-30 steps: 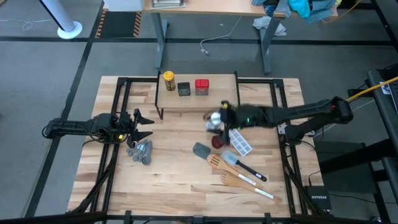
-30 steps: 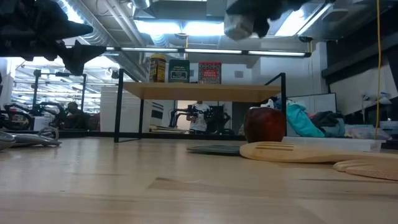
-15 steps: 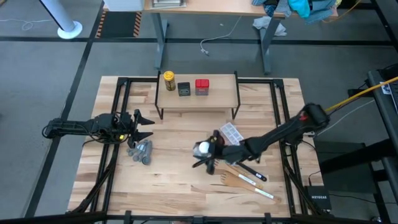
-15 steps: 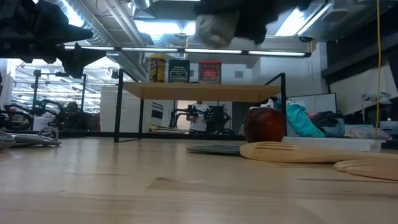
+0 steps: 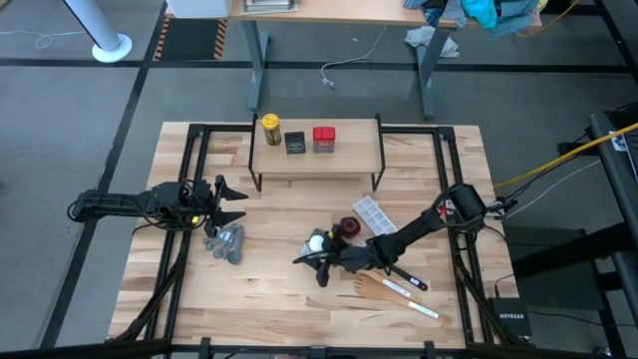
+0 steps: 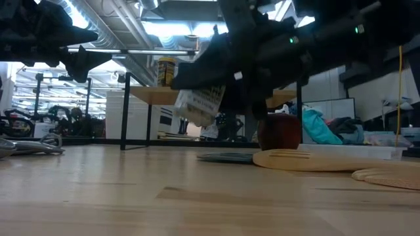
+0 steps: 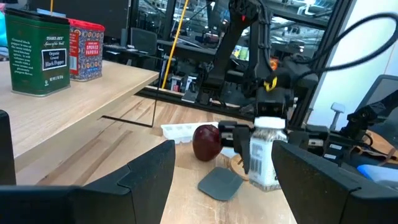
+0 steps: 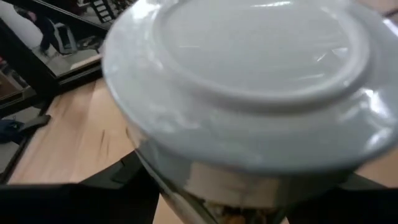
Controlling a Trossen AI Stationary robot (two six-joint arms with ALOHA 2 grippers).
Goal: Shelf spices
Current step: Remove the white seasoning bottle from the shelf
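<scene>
High view shows the right gripper [image 5: 317,257] clamped on the white-capped jar [image 5: 316,240], well in front of the shelf [image 5: 317,160]. Carried tilted, it could slip or hit the shelf edge. Left gripper [image 5: 235,200] waits open.

White-capped jar [image 8: 249,106] fills view, between dark fingers [image 8: 112,186].

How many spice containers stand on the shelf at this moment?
3: yellow-lidded jar, dark tin, red tin in a row. The white-capped jar is in the right claw.
</scene>
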